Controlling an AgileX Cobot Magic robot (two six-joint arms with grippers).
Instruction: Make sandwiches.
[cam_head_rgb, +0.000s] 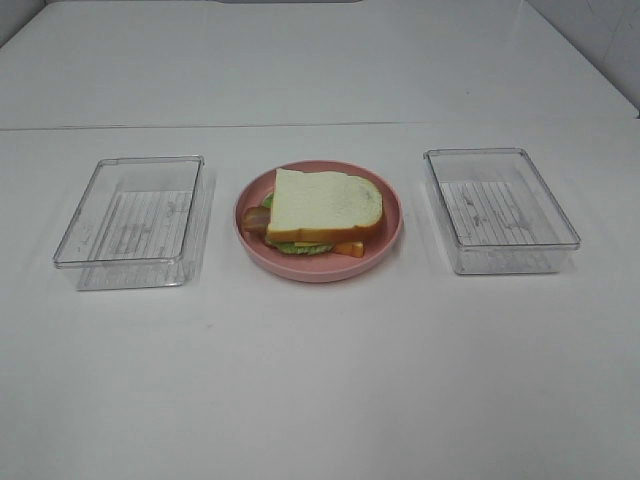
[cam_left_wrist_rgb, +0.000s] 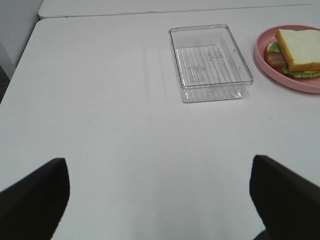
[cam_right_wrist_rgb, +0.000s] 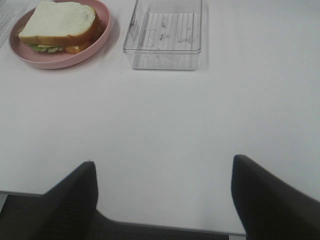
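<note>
Pink plate (cam_head_rgb: 250, 235) holds the assembled sandwich (cam_head_rgb: 325, 205) between two clear trays (cam_head_rgb: 130, 215).

sandwich (cam_head_rgb: 323, 212) | 1 assembled stack | flat on pink plate (cam_head_rgb: 390, 235)

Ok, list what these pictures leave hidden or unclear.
- Sandwich fillings: the top bread slice covers them in all views; only edges of lettuce, bacon and cheese show.
- Bottom slice: not visible, under the stack.
- Pink plate: cut off by the left wrist picture's edge.
- Left tool and right tool: only dark fingers show; both absent from the high view.
</note>
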